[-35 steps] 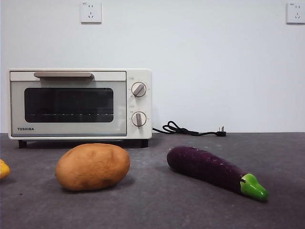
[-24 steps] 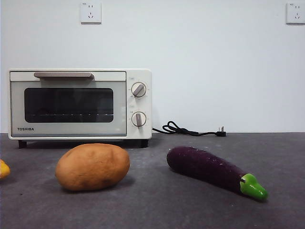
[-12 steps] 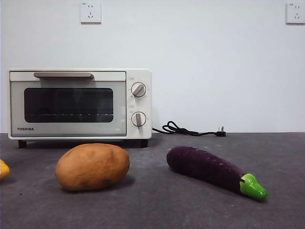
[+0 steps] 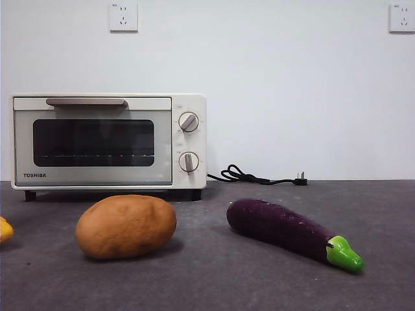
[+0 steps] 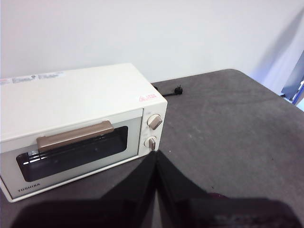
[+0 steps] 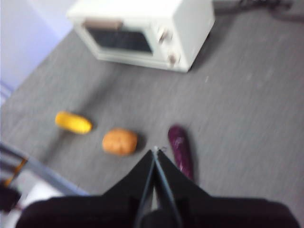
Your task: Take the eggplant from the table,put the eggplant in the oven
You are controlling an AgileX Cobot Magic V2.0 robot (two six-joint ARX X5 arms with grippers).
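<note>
The dark-purple eggplant [image 4: 285, 230] lies on the grey table [image 4: 214, 278] at the front right, green stem cap toward the right; it also shows as the eggplant [image 6: 181, 151] in the blurred right wrist view. The cream oven [image 4: 109, 141] stands at the back left with its glass door closed; from above it is the oven [image 5: 80, 123]. My left gripper [image 5: 156, 154] hangs high in front of the oven, jaws shut and empty. My right gripper [image 6: 156, 151] is high over the table near the eggplant, jaws shut and empty. Neither arm shows in the front view.
A brown potato [image 4: 126, 226] lies left of the eggplant, in front of the oven. A yellow item [image 4: 5, 229] peeks in at the left edge, seen as a yellow item [image 6: 73, 122] from above. A black power cord [image 4: 256, 176] lies by the wall.
</note>
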